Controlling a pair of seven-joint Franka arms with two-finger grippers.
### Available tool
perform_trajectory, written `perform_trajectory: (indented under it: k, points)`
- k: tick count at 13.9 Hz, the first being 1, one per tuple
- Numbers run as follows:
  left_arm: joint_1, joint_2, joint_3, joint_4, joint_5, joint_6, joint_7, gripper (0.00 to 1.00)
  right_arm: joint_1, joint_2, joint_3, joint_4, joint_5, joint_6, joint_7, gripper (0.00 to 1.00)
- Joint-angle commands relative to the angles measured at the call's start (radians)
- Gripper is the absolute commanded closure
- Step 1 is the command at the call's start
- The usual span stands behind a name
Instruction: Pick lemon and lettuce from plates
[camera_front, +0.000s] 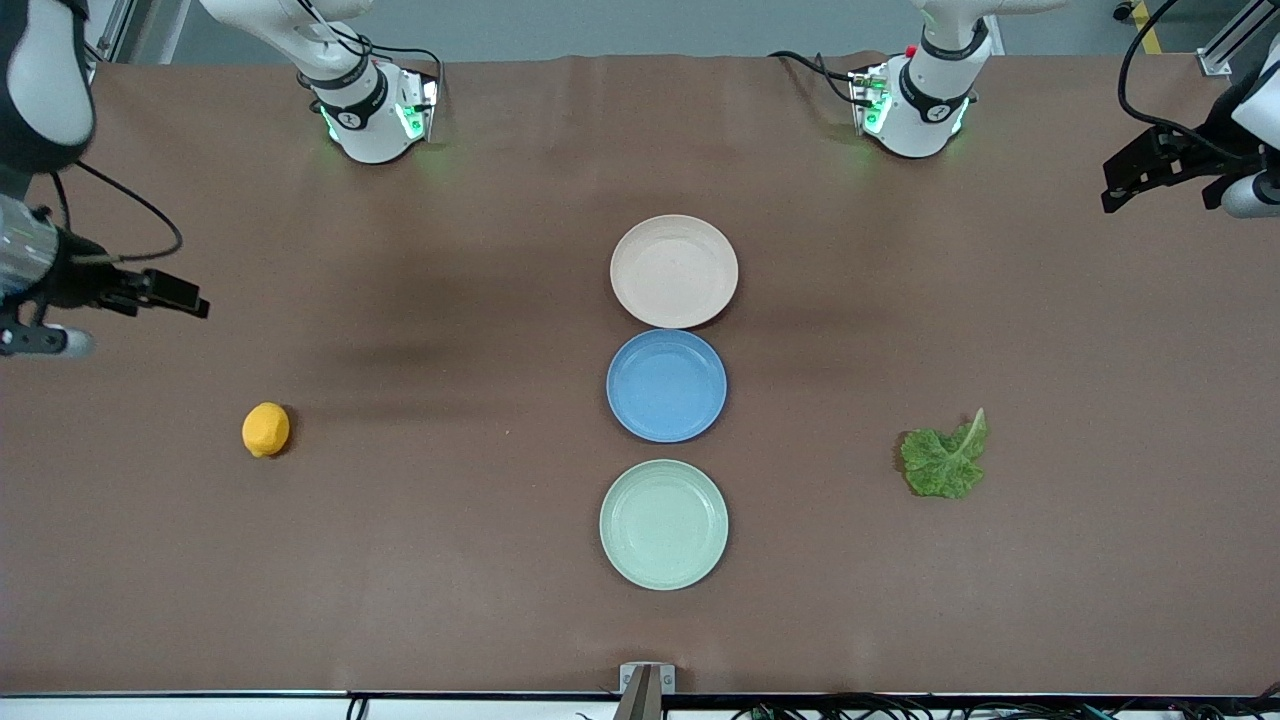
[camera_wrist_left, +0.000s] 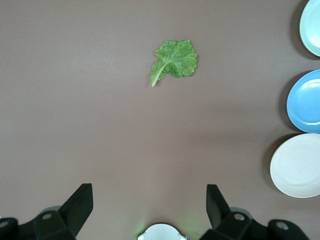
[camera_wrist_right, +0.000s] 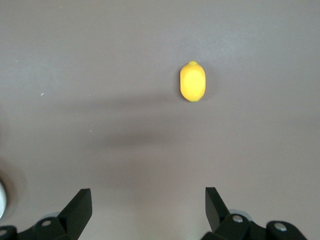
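Front view: both claws cropped (lemon (camera_front: 265, 429), lettuce (camera_front: 945, 461) plain).

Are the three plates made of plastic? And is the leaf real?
The pink plate, blue plate and green plate look like matte plastic: flat pastel colors, soft sheen, though that's uncertain. The leaf looks crinkly with a pale stem; real or fake, I can't tell.

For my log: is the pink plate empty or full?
Empty. The pink plate shows only its bare surface; the lemon and lettuce lie on the table.
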Motion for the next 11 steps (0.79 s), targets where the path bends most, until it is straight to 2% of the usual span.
perform_trajectory:
  k: [1,5,11]
  points:
    - [-0.007,-0.016,0.007,-0.032,-0.031,0.028,-0.003,0.0,0.001,-0.002,0.004,0.14,-0.021,-0.114,0.017,0.0]
    - [-0.011,-0.014,-0.048,-0.055,-0.029,0.08,-0.056,0.0,0.003,0.0,0.005,0.28,-0.023,-0.186,0.017,0.0]
    - [-0.004,-0.008,-0.056,-0.057,-0.032,0.111,-0.059,0.0,0.024,0.008,0.005,0.326,-0.038,-0.171,0.017,0.0]
